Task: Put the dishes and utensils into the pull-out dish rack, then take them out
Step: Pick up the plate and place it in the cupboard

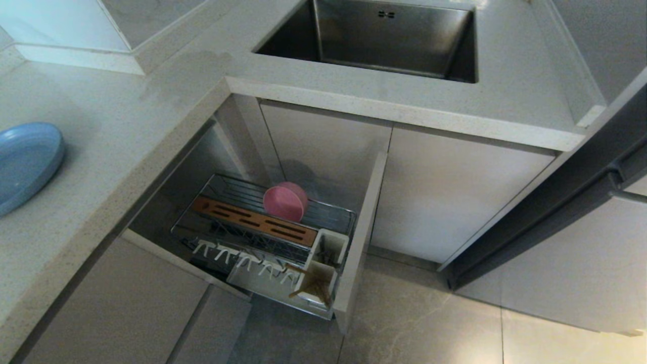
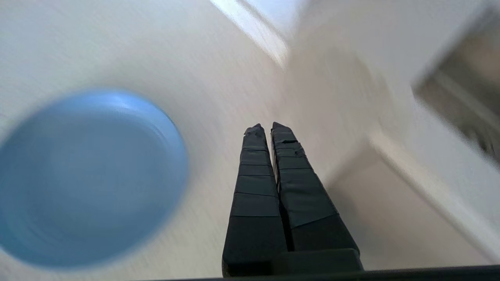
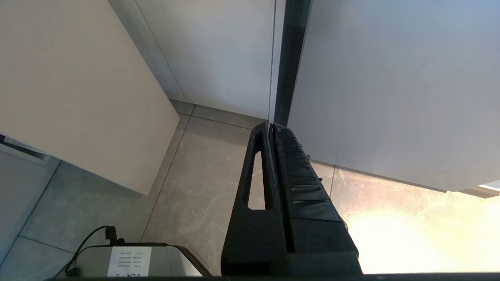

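Head view: pink bowl (image 1: 285, 201) stands in the pulled-out dish rack (image 1: 263, 237); blue plate (image 1: 25, 164) lies on the counter (image 1: 126, 126). Left wrist view: left gripper (image 2: 269, 128), fingers pressed together, empty, hovers beside the plate. Right wrist view: right gripper (image 3: 270, 125), fingers together, points at the floor (image 3: 195, 187)

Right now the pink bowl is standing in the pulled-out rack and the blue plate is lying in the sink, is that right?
Not quite. The pink bowl does stand in the pulled-out rack, but the blue plate lies on the countertop, not in the sink. The head view shows it.
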`<state>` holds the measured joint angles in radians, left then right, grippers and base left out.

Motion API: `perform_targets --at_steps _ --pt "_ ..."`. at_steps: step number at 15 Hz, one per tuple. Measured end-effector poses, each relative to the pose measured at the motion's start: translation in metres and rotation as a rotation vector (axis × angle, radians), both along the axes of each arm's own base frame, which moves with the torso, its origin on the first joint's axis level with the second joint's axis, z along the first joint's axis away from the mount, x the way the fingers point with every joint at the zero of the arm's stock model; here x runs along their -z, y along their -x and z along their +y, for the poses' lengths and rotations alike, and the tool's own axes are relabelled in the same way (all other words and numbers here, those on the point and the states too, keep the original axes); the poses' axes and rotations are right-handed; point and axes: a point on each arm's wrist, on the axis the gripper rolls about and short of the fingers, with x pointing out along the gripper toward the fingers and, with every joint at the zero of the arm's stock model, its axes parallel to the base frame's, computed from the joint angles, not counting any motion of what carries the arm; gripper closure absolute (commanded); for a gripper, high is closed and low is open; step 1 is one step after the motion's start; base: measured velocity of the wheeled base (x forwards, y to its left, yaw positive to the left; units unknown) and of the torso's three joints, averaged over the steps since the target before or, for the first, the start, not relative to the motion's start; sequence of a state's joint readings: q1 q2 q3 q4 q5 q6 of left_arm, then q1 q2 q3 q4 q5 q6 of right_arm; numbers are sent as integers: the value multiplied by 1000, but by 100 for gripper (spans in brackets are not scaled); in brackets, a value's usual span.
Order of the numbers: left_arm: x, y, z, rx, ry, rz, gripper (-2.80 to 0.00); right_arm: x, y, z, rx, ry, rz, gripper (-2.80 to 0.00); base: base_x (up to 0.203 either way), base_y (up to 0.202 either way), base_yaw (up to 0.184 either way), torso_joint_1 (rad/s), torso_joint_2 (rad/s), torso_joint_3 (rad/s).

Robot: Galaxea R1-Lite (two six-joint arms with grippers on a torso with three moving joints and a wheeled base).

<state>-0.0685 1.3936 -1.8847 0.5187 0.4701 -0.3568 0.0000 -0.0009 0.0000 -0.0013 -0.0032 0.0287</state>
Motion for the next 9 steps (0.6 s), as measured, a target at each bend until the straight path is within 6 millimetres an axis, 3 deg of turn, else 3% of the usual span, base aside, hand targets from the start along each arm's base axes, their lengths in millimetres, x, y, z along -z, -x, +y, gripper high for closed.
perform_targets --at_steps 4,9 --pt "7 -19 30 -113 13 -23 0 0 0 0 0 0 0 0 0 0 0 0 0 0" --pt "28 -65 49 -170 83 34 0 0 0 0 0 0 0 0 0 0 0 0 0 0"
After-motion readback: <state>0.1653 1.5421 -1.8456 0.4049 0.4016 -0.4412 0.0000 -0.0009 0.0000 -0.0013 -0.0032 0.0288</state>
